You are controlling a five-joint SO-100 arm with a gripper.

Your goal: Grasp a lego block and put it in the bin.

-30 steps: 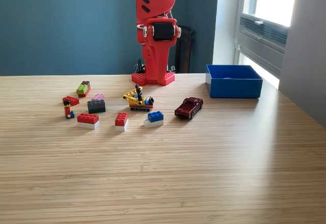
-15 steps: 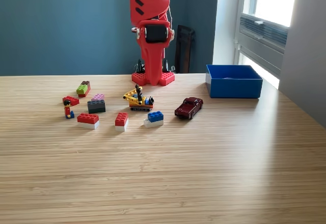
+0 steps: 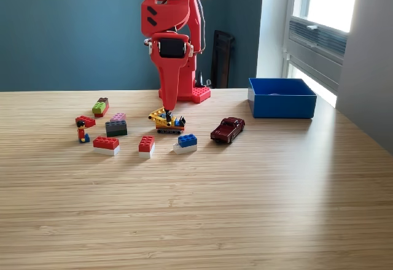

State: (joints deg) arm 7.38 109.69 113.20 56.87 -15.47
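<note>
The end effector [image 3: 166,108] is hanging above the yellow lego vehicle [image 3: 166,121], its opening unreadable, gripping nothing visible; the bin [image 3: 281,97] is sitting apparently empty, grasping undone.

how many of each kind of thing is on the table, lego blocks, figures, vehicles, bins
lego blocks: 7, namely green and brown, small red, pink, grey, red on white, another red on white, blue on white
minifigure: 1
yellow lego vehicle: 1
dark red toy car: 1
blue bin: 1
total: 11
</note>
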